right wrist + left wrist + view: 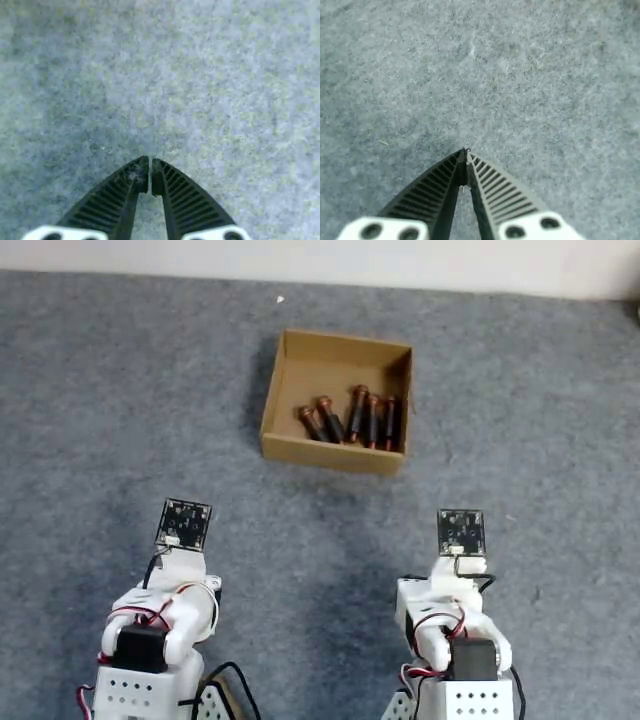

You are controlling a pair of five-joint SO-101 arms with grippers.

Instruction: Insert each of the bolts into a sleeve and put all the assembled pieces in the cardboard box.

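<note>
The cardboard box [288, 376] sits at the back middle of the grey felt table. Inside it lie several dark sleeves with copper bolts in them [352, 418], bunched toward its front right. Both arms are folded back near the front edge, well short of the box. The left gripper [466, 152] is shut with nothing in it, its ribbed fingertips meeting over bare felt. Likewise the right gripper [150, 164] is shut and holds nothing, hanging over bare felt.
Grey felt [120, 390] covers the whole table. A pale wall strip [400, 258] runs along the far edge. The left arm's base [160, 640] and the right arm's base [455, 640] stand at the front.
</note>
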